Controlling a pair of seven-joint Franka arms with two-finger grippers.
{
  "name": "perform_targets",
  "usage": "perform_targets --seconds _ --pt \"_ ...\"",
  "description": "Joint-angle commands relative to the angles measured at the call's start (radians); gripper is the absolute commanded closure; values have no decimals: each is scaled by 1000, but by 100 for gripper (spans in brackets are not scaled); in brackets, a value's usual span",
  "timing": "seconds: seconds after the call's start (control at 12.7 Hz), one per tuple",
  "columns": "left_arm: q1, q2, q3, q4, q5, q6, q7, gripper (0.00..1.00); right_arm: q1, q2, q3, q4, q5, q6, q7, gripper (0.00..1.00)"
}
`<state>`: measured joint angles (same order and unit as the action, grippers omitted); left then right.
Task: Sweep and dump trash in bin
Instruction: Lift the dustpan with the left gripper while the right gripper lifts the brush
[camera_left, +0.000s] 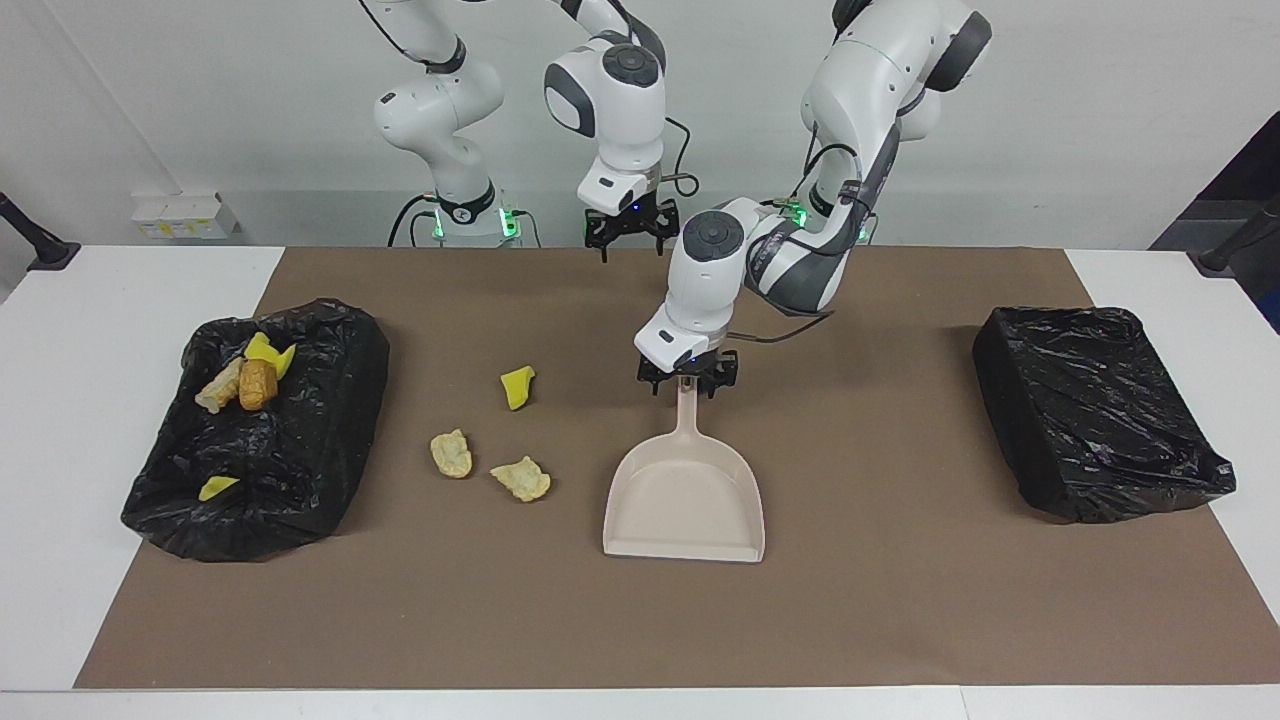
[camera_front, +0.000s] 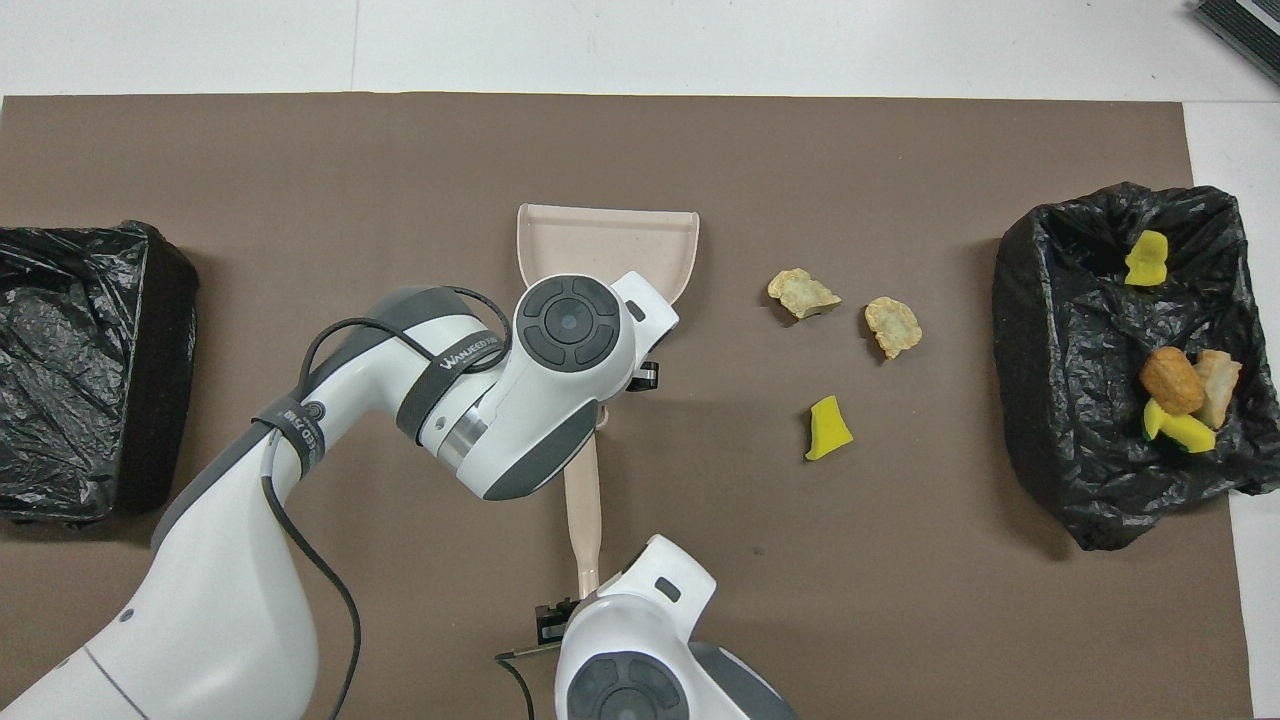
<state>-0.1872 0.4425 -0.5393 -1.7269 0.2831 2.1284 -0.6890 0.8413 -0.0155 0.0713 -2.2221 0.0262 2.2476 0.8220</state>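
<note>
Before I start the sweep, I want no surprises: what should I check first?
1. Left claw at the dustpan handle: ok.
2. Dustpan flat on the mat: ok.
3. Right claw holding the brush: not ok; it is open and raised near the handle end.
4. Yellow wedge and two beige chunks loose on the mat beside the dustpan: ok.
5. Bin at the right arm's end open: ok.

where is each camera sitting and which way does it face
Facing view: high across the table, looking at the robots; both arms show, left gripper at the dustpan handle, right gripper raised.
Overhead view: above the robots' end, looking steeply down; left arm and right wrist enter from the bottom.
Both share the dustpan, the loose trash and two black bins.
</note>
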Motion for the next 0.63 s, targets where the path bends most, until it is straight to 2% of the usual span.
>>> perform_targets --seconds 0.0,0.24,0.39,0.55 --pt "15 -19 -1 35 83 -30 72 100 28 101 -4 42 -71 78 112 0" --pt "77 -79 1 41 82 -63 338 100 30 109 -4 42 -75 84 114 3" --pt "119 -120 -1 40 74 -114 477 100 24 111 -4 41 -75 84 105 19" --pt "144 -149 -1 38 44 -168 595 100 18 111 -4 38 -75 75 97 20"
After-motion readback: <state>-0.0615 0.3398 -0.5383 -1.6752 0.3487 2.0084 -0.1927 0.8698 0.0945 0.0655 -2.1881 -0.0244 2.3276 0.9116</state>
